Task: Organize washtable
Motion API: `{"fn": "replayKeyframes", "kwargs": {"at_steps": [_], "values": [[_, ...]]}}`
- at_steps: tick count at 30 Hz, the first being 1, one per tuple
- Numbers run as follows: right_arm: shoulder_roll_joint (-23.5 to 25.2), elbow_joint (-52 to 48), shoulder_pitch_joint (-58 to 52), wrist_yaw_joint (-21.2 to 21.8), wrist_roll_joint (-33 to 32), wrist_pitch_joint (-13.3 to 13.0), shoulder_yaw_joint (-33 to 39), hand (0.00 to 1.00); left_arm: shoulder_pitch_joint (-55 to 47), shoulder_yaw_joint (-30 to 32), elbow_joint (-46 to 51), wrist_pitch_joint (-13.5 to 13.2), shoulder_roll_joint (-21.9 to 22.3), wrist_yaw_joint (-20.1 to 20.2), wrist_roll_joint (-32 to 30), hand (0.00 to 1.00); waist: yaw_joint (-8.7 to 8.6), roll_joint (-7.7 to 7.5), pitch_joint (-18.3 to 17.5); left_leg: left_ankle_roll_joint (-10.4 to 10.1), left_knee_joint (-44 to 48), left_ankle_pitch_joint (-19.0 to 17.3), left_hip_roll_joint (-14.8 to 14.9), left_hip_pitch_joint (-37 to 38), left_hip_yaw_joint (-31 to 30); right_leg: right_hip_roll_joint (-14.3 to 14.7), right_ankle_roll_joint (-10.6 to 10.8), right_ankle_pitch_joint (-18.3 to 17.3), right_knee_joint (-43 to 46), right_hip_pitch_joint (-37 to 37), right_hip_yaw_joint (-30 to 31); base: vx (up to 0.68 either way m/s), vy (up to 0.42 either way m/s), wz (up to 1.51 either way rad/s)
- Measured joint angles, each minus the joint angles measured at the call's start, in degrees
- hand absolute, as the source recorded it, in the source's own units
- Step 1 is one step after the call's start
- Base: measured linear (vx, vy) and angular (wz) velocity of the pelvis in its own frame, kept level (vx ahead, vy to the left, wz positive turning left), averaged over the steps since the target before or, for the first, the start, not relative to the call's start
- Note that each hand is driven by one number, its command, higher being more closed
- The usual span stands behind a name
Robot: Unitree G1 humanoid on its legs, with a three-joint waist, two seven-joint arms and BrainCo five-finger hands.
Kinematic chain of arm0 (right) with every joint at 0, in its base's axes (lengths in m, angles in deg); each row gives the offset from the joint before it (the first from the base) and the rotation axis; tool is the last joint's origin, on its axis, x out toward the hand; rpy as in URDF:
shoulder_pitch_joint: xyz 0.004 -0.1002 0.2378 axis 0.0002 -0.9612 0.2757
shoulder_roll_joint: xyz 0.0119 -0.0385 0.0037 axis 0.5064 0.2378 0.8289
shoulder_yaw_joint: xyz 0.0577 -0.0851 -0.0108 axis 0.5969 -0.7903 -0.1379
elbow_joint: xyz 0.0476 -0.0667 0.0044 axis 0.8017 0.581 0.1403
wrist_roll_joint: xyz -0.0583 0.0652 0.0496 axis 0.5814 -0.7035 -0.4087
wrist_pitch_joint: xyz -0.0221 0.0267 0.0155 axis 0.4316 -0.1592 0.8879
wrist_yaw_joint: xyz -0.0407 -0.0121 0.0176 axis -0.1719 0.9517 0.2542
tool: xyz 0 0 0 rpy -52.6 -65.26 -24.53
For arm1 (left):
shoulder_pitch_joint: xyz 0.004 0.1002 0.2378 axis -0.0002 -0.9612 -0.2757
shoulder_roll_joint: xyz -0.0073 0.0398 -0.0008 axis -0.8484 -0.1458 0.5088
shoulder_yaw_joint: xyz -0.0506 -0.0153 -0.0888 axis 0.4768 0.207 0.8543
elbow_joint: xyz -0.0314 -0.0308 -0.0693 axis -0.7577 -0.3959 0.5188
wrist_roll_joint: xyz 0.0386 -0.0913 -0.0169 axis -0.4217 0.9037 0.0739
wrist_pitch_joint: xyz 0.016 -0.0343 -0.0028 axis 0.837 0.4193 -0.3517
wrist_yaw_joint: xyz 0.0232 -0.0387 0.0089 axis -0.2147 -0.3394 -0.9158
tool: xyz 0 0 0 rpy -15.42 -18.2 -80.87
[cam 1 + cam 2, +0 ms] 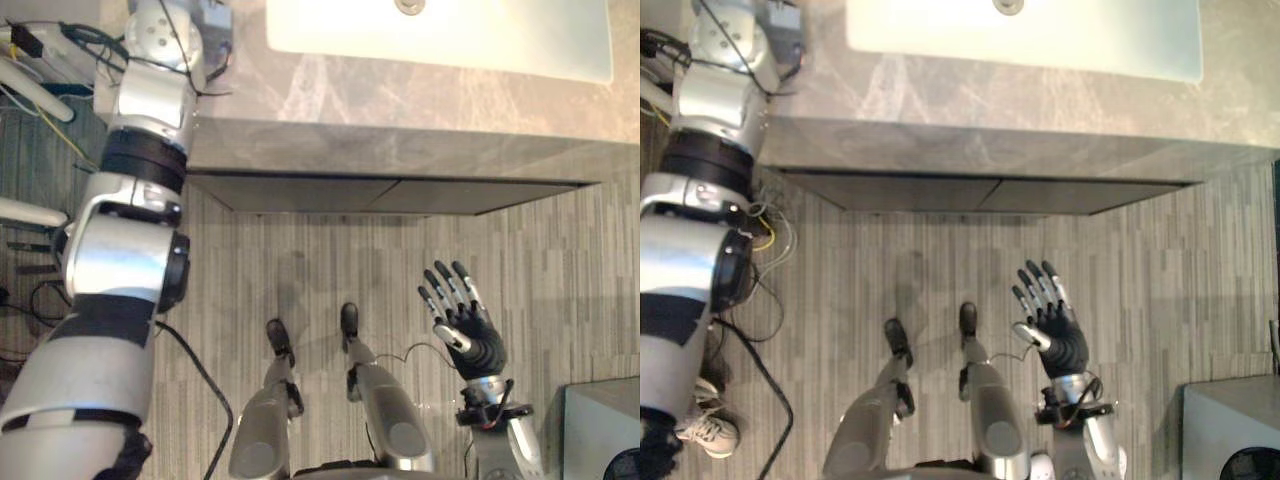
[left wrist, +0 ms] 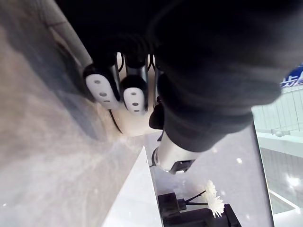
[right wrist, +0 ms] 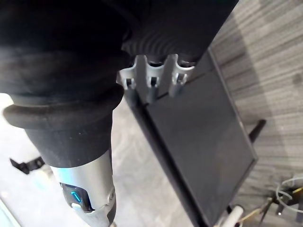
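Down at the lower right we find the right hand [image 1: 465, 320] raised over the floor [image 1: 330, 260], well apart from the washtable [image 1: 420, 100]. Its fingers [image 3: 151, 80] are straight and spread, the palm is bare, and it has hold of nothing. In its own wrist view they point toward the dark cabinet front [image 3: 199, 137] under the counter.

The left arm reaches up to the left end of the washtable, where the left hand [image 2: 135, 94] sits low over the marble top. This hand is nearly closed, but we cannot tell whether it has hold of anything.

From that hand the marble runs on, grey with paler veins, to the straight edge of the white sink [image 1: 450, 35], set into the far side of the slab. Beyond the sink's corner in the left wrist view stands a black holder [image 2: 189, 215] with white flowers [image 2: 213, 198].

Under the slab the cabinet front is set back in shadow, split by a seam into two panels side by side. The floor is laid in grey striped planks. A grey box [image 1: 600, 420] stands on it at the robot's right, and a white sneaker [image 1: 708, 432] shows at its left.
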Motion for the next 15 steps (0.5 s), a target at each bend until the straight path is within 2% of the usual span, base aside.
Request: {"fn": "replayKeyframes", "kwargs": {"at_steps": [2,15], "values": [[-0.11,0.00,-0.49,-0.01,-0.01,-0.01,0.25,0.00,1.23,-0.12,-0.29,0.01,-0.05,0.00,0.09,1.00,-0.02,-0.37,0.31,0.00,0.00,0.00,0.04,-0.30,-0.03,0.05,-0.02,0.01,0.00,-0.29,-0.01,0.00,0.000,0.00],[-0.99,0.00,-0.55,0.03,0.00,-0.01,0.66,0.00,2.74,-0.07,-0.38,0.01,-0.73,-0.08,0.96,1.00,-0.04,-0.37,0.31,0.00,0.01,-0.01,-0.01,-1.23,-0.12,-0.02,-0.06,0.12,0.00,-1.26,-0.09,0.02,0.005,0.00]]}}
